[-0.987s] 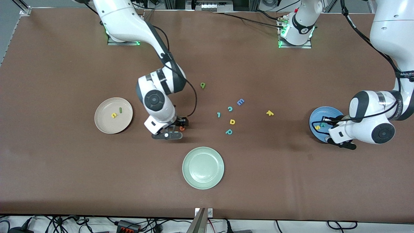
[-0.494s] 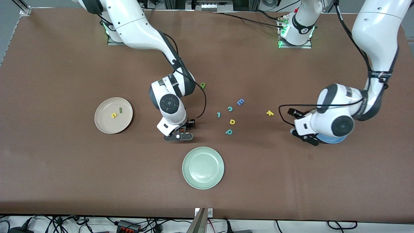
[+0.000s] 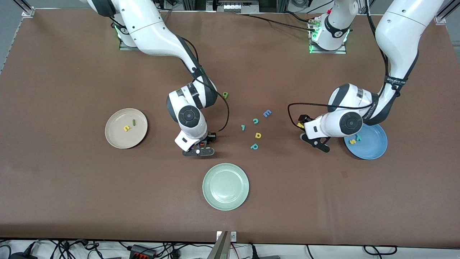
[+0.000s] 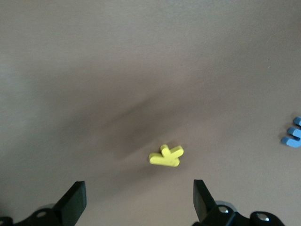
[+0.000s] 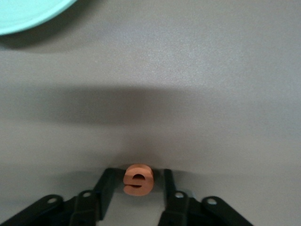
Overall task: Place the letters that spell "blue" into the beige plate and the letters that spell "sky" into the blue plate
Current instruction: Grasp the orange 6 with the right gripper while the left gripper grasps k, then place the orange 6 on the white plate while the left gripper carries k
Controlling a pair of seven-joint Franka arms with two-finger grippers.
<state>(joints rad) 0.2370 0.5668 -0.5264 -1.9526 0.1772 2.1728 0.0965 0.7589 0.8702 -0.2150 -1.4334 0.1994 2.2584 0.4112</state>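
The orange e [image 5: 138, 179] [image 3: 202, 144] stands on the table between the fingers of my right gripper [image 5: 138, 173] [image 3: 200, 145], with a narrow gap on each side. My left gripper [image 4: 138, 197] [image 3: 304, 131] hangs wide open low over the yellow k [image 4: 167, 156] [image 3: 300, 125], not touching it. The beige plate [image 3: 118, 138] holds the yellow u [image 3: 126, 128] and the dark green l [image 3: 133, 122]. In the blue plate [image 3: 373, 145] lie the yellow s [image 3: 353, 141] and the teal y [image 3: 358, 137]. The green b [image 3: 225, 95] lies beside the right arm's wrist.
A pale green plate [image 3: 225, 186] [image 5: 28, 12] sits nearer the front camera than the right gripper. Between the grippers lie a blue E [image 3: 267, 113] [image 4: 294, 132], a teal c [image 3: 255, 121], a small teal letter [image 3: 243, 127], a yellow d-shaped letter [image 3: 258, 135] and a teal p [image 3: 254, 146].
The left arm swung from over the blue plate to over the yellow k, its gripper opening wide. The right gripper shifted over the orange e and its fingers narrowed round it.
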